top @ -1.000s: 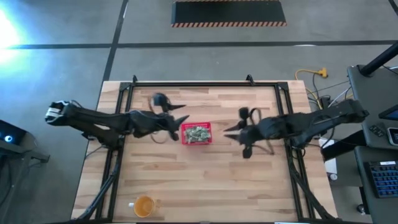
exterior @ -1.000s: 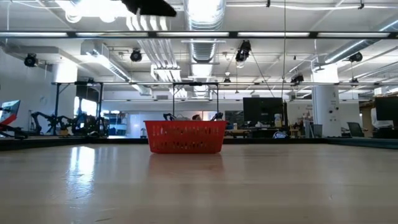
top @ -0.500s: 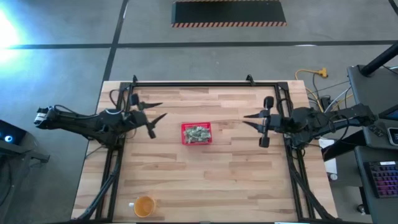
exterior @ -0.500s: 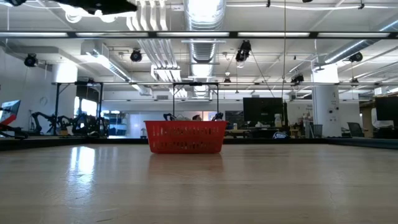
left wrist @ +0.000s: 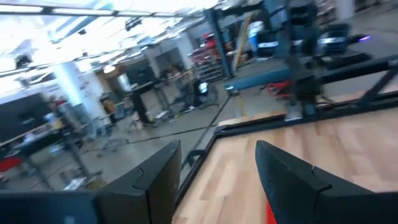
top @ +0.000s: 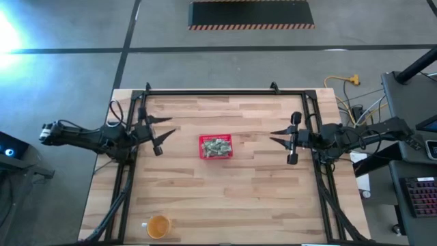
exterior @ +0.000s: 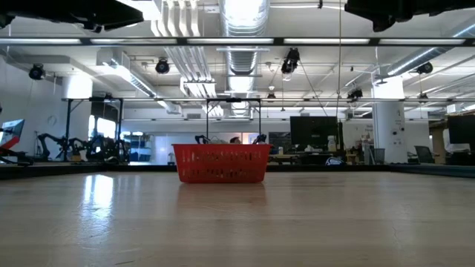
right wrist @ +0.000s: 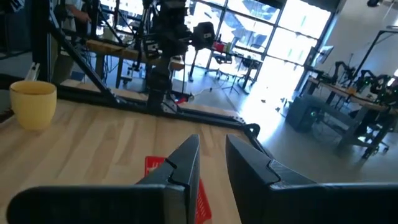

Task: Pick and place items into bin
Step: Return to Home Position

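Observation:
The red bin (top: 201, 154) stands on the wooden table's middle; the low view shows its meshed side (exterior: 220, 165). The pale green and white items (top: 216, 146) lie heaped inside it. My left gripper (top: 171, 125) hovers open to the left of the bin, pointing at it, with nothing between its fingers (left wrist: 219, 149). My right gripper (top: 272, 137) hovers to the right of the bin and points at it. Its fingers stand a narrow gap apart (right wrist: 212, 140) and hold nothing. A strip of the bin (right wrist: 154, 165) shows beyond them.
An orange cup (top: 158, 225) stands near the table's near left corner and also shows in the right wrist view (right wrist: 34, 104). A black frame (top: 225, 92) runs along the far, left and right sides of the table. Bare wood lies all around the bin.
Both grippers have drawn back from beside the bin, the left toward the table's left edge and the right toward the right edge. Each has rolled about its own axis. The bin and its items have stayed put.

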Controlling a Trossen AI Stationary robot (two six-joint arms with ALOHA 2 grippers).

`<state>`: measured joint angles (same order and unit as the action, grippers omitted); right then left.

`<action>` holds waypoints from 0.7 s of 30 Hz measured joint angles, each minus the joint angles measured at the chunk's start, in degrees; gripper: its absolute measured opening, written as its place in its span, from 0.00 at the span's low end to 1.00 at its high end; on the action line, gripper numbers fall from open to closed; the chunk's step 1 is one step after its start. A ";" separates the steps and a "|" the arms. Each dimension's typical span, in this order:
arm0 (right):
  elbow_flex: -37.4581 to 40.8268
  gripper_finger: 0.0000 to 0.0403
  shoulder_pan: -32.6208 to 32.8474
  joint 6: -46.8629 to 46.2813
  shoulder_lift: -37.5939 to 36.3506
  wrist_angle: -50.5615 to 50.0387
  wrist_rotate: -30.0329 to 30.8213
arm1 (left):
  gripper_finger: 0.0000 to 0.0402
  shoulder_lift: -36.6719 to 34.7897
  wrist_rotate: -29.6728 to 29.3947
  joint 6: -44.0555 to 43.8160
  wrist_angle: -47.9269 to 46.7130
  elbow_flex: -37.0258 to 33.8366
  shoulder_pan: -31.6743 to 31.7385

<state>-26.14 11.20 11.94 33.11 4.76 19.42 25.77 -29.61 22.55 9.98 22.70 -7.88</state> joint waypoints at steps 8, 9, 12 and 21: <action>2.51 0.17 0.00 -0.11 -0.91 0.50 -0.47 | 0.47 -6.06 17.36 0.38 0.02 -4.62 0.02; 2.87 0.17 0.00 0.24 -0.90 0.97 -0.69 | 0.47 -6.50 19.64 0.44 0.38 -5.21 0.03; 3.96 0.17 0.00 2.45 -0.76 4.06 -3.89 | 0.47 -7.47 21.43 0.50 3.73 -7.00 0.04; 8.56 0.17 -0.61 3.91 -4.41 10.00 -8.96 | 0.47 -14.78 21.37 -1.40 -2.07 -8.15 0.42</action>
<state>-17.58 10.59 15.85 28.69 14.77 10.46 10.99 -8.24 21.15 7.90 14.55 -7.46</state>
